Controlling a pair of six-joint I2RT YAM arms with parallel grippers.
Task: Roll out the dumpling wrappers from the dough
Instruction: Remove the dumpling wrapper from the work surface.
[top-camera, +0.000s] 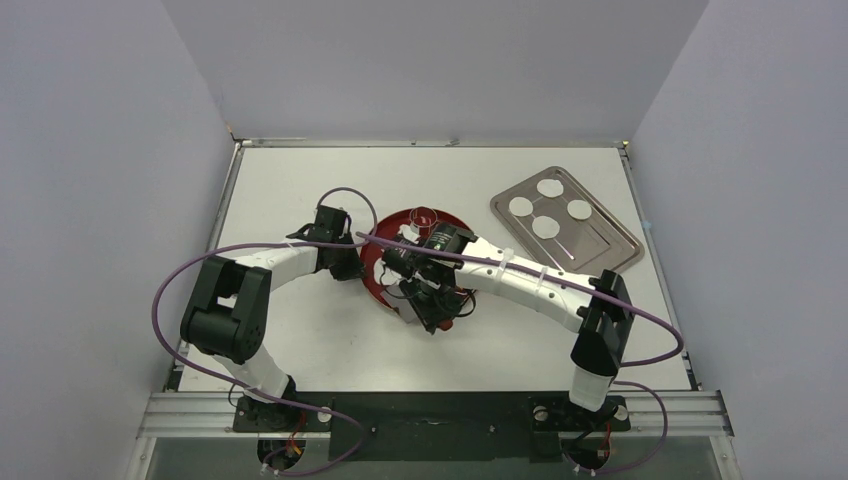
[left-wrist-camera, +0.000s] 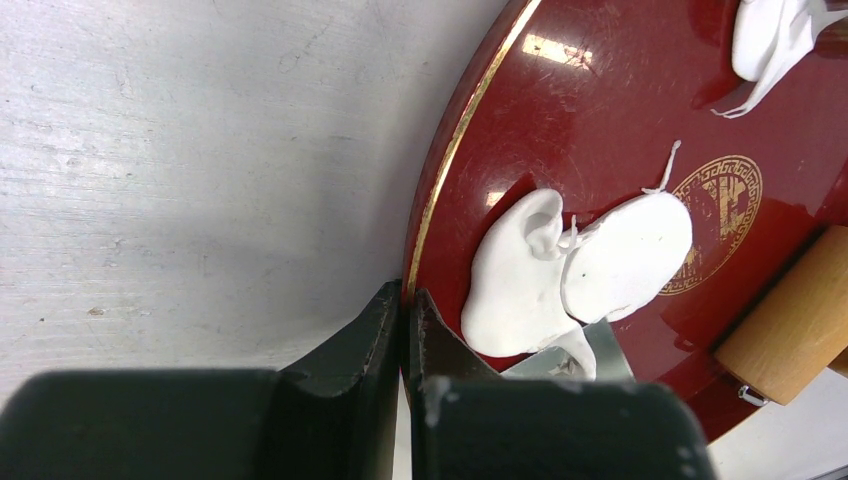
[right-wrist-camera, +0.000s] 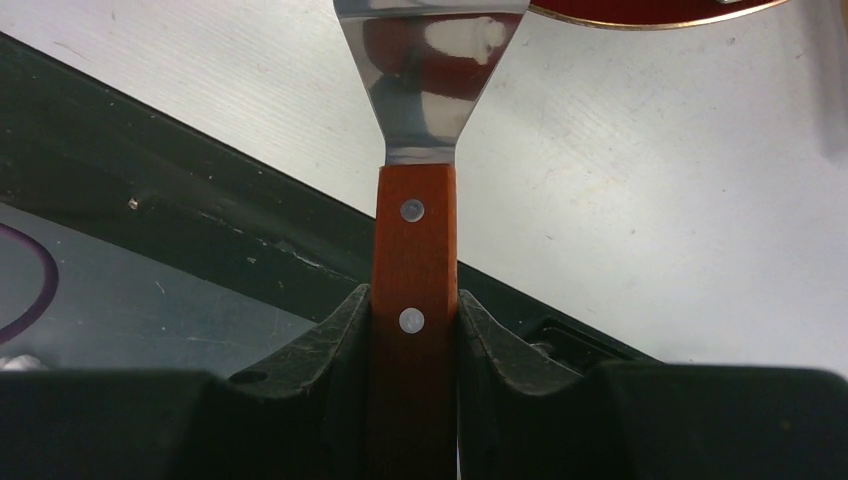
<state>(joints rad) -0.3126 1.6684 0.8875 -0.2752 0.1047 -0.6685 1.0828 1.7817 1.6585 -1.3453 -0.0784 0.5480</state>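
Observation:
A red plate (left-wrist-camera: 600, 110) with a gold rim carries the white dough (left-wrist-camera: 520, 290), a flattened ragged sheet with a rounder piece (left-wrist-camera: 630, 255) overlapping it. My left gripper (left-wrist-camera: 408, 300) is shut on the plate's rim, at the plate's left edge (top-camera: 372, 262) in the top view. My right gripper (right-wrist-camera: 415, 300) is shut on the orange wooden handle (right-wrist-camera: 415, 240) of a metal spatula. Its blade (left-wrist-camera: 610, 345) lies at the dough's near edge. Several dumpling wrappers (top-camera: 546, 227) lie as white discs on a steel tray (top-camera: 600, 245) at the back right.
Another scrap of dough (left-wrist-camera: 770, 35) sits at the plate's far side. A pale wooden cylinder end (left-wrist-camera: 800, 320) rests over the plate's right edge. A small clear ring (top-camera: 423, 215) stands at the plate's far rim. Walls close in the table on three sides.

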